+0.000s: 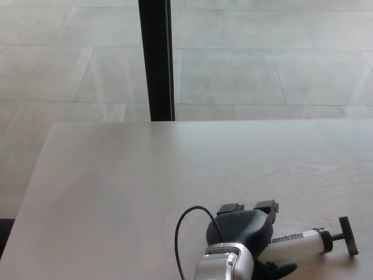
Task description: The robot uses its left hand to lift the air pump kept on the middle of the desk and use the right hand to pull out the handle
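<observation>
The air pump (298, 242) lies flat near the desk's front right, a white barrel with dark lettering. Its black T-handle (348, 235) sits at the right end, pushed in close to the barrel. My left hand (245, 233), black with a silver wrist, comes in from the bottom edge and covers the pump's left end. Two fingers (266, 206) point away over the far side and the thumb (281, 269) lies on the near side, spread apart with the barrel running out between them. The hand is open and the pump rests on the desk. The right hand does not show.
The pale wood desk (145, 175) fills the lower half of the view. A thin black cable (182, 224) loops up from my left wrist. Beyond the desk's far edge stands a black post (156, 58) on a grey tiled floor.
</observation>
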You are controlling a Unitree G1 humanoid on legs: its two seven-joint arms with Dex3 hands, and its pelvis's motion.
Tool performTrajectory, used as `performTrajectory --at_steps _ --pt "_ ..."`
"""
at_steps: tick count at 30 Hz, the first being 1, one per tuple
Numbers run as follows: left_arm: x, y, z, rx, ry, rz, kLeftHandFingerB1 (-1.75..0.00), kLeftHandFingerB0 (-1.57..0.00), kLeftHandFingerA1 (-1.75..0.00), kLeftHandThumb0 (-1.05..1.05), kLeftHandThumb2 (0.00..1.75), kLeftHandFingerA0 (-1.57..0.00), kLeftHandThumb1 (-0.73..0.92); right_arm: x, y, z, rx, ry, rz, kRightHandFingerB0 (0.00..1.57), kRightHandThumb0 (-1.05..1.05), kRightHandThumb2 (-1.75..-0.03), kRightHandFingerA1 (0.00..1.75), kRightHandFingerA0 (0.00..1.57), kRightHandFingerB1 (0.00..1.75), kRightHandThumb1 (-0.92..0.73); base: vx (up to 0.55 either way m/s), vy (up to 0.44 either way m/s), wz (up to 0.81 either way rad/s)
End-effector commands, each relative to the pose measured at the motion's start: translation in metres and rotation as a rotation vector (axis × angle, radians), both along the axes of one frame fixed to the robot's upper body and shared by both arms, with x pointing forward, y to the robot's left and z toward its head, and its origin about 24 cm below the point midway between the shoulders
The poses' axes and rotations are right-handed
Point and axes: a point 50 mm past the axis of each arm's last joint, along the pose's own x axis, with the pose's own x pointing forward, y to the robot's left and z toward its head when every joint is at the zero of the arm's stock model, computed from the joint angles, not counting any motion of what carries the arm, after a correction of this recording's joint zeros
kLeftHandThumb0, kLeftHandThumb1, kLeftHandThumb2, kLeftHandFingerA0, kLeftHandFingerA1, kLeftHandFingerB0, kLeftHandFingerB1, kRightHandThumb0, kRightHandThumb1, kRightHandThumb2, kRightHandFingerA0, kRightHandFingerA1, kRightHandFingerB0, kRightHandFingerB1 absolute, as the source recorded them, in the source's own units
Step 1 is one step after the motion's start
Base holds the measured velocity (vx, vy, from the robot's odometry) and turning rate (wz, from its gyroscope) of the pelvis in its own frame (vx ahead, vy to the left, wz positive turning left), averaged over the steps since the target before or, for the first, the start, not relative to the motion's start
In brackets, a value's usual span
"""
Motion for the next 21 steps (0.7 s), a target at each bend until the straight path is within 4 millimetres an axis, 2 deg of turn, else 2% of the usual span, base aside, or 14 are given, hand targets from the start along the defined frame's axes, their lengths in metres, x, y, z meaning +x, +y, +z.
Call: performTrajectory --at_steps 1,2,3,4,5,8,9,10,13,15,16,17,18,21 --pt "-0.002 0.0 -0.007 0.072 -0.019 -0.006 -0.27 -0.06 -0.14 -0.81 0.69 0.0 0.71 0.002 0.001 0.002 -0.004 -0.004 -0.01 0.42 -0.59 -0.63 0.62 0.46 0.38 -0.74 0.0 0.0 0.0" --pt "-0.002 -0.001 -0.007 0.078 -0.026 -0.008 -0.24 -0.01 -0.32 -0.93 0.99 0.0 0.61 0.002 0.001 0.003 -0.005 -0.005 -0.011 0.44 -0.59 -0.62 0.63 0.48 0.38 -0.74 0.0 0.0 0.0" --pt "-0.002 -0.002 -0.007 0.082 -0.028 -0.007 -0.24 -0.01 -0.32 -0.93 0.99 0.0 0.61 0.003 0.002 0.003 -0.009 -0.005 -0.012 0.44 -0.59 -0.62 0.63 0.48 0.38 -0.74 0.0 0.0 0.0" --pt "-0.003 -0.005 -0.008 0.094 -0.039 -0.007 -0.28 -0.06 -0.15 -0.81 0.68 0.0 0.7 0.004 0.003 0.003 0.002 -0.007 -0.007 0.43 -0.55 -0.63 0.61 0.46 0.39 -0.74 0.0 0.0 0.0" --pt "-0.003 -0.01 -0.008 0.085 -0.037 0.006 -0.25 -0.01 -0.32 -0.92 0.98 0.0 0.6 0.005 0.005 0.004 -0.001 -0.003 -0.001 0.41 -0.52 -0.63 0.59 0.45 0.39 -0.75 0.0 0.0 0.0" --pt "-0.005 -0.017 -0.01 0.031 -0.089 0.042 -0.43 -0.1 -0.45 -0.78 0.92 -0.02 0.53 0.007 0.007 0.003 -0.015 0.016 -0.003 0.39 -0.51 -0.62 0.57 0.47 0.38 -0.75 0.0 0.0 0.0" --pt "-0.006 -0.018 -0.012 0.026 -0.1 0.044 -0.46 -0.08 -0.49 -0.73 0.93 -0.02 0.53 0.007 0.009 0.002 -0.016 0.012 -0.004 0.35 -0.54 -0.9 0.64 0.44 0.51 -0.6 0.0 0.0 0.0" --pt "-0.007 -0.019 -0.013 0.011 -0.13 0.054 -0.36 -0.2 -0.56 -0.68 0.61 -0.17 0.7 0.007 0.009 0.001 -0.019 0.015 -0.004 0.41 -0.52 -0.62 0.59 0.48 0.39 -0.74 0.0 0.0 0.0" --pt "-0.01 -0.021 -0.018 0.036 -0.155 0.063 -0.46 -0.14 -0.64 -0.66 0.91 -0.36 0.56 0.008 0.008 -0.003 0.001 0.027 -0.007 0.42 -0.53 -0.61 0.57 0.5 0.38 -0.72 0.0 0.0 0.0" --pt "-0.01 -0.021 -0.021 0.073 -0.172 0.053 -0.35 -0.2 -0.7 -0.63 0.61 -0.46 0.71 0.009 0.008 -0.004 -0.004 0.038 -0.016 0.42 -0.54 -0.62 0.54 0.49 0.37 -0.71 0.0 0.0 0.0" --pt "-0.009 -0.018 -0.025 0.09 -0.183 0.056 -0.48 -0.07 -0.81 -0.49 0.97 -0.57 0.48 0.01 0.009 -0.003 0.002 0.029 -0.01 0.41 -0.55 -0.59 0.54 0.47 0.37 -0.69 0.0 0.0 0.0" --pt "-0.008 -0.018 -0.025 0.089 -0.184 0.056 -0.48 -0.07 -0.81 -0.49 0.97 -0.57 0.48 0.01 0.009 -0.003 0.002 0.029 -0.01 0.41 -0.55 -0.59 0.54 0.47 0.37 -0.69 0.0 0.0 0.0" --pt "-0.008 -0.016 -0.026 0.087 -0.18 0.057 -0.37 -0.21 -1.01 -0.56 0.6 -0.54 0.69 0.01 0.01 -0.002 -0.003 0.03 -0.011 0.42 -0.54 -0.61 0.54 0.47 0.38 -0.69 0.0 0.0 0.0" --pt "-0.006 -0.01 -0.03 0.161 -0.247 -0.008 -0.42 -0.24 -1.32 -0.39 0.66 -0.76 0.73 0.01 0.009 -0.002 -0.014 0.028 -0.027 0.44 -0.52 -0.6 0.6 0.5 0.39 -0.68 0.0 0.0 0.0"
